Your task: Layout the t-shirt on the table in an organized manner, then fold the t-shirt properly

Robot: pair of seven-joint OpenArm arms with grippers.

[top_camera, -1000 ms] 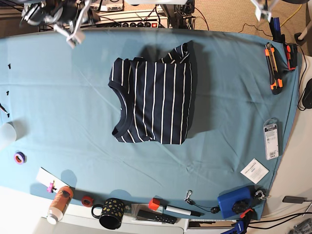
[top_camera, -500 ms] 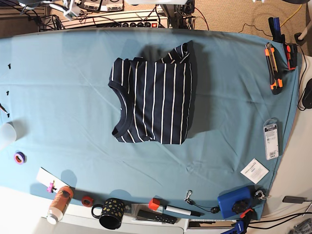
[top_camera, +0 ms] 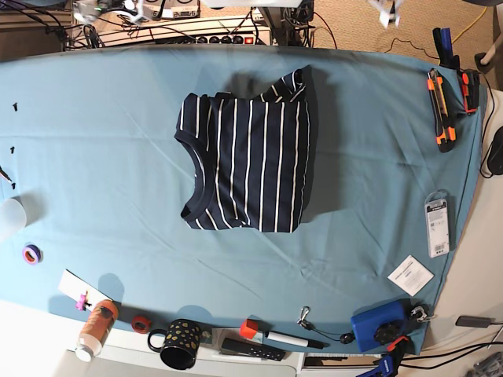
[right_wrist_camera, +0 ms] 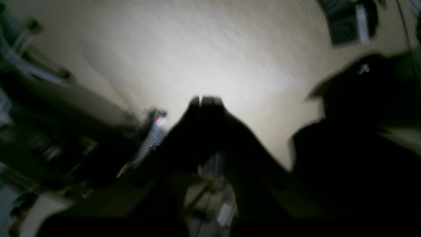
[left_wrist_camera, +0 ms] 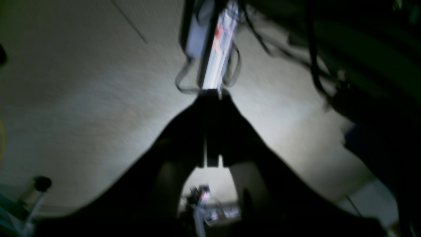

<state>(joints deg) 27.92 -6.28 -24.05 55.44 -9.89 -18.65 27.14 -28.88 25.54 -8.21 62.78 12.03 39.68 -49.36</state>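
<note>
The t-shirt (top_camera: 247, 161) lay folded into a compact rectangle on the table (top_camera: 94, 157), roughly at the middle of its width and nearer the far edge than the near edge. The navy collar faced the table's left side in the base view, and one striped sleeve poked out at the far right corner of the bundle. White stripes ran from far to near across the top layer. The teal cloth around the shirt showed shallow creases.

Neither arm was over the table. Only small parts of both showed at the top of the base view, past the far edge; one was at the top left, the other at the top right, and which arm each belonged to could not be told.

Left gripper (left_wrist_camera: 212, 95): seen in its wrist view as a dark silhouette, jaws pressed together, nothing between them. It pointed at pale floor and a blurred strip of equipment. Right gripper (right_wrist_camera: 205, 100): also a dark, blurred silhouette, tips touching, closed on nothing.

Along the near edge stood a black mug with yellow dots (top_camera: 179, 344), an orange bottle (top_camera: 96, 328) lying near the near left corner, a red-capped marker (top_camera: 279, 336) and a blue box (top_camera: 379, 326) toward the near right corner. Orange-and-black tools (top_camera: 442, 108) lay at the far right corner. A packaged item (top_camera: 437, 224) and a white card (top_camera: 409, 275) sat along the right edge. A purple tape roll (top_camera: 31, 254) lay by the left edge.
</note>
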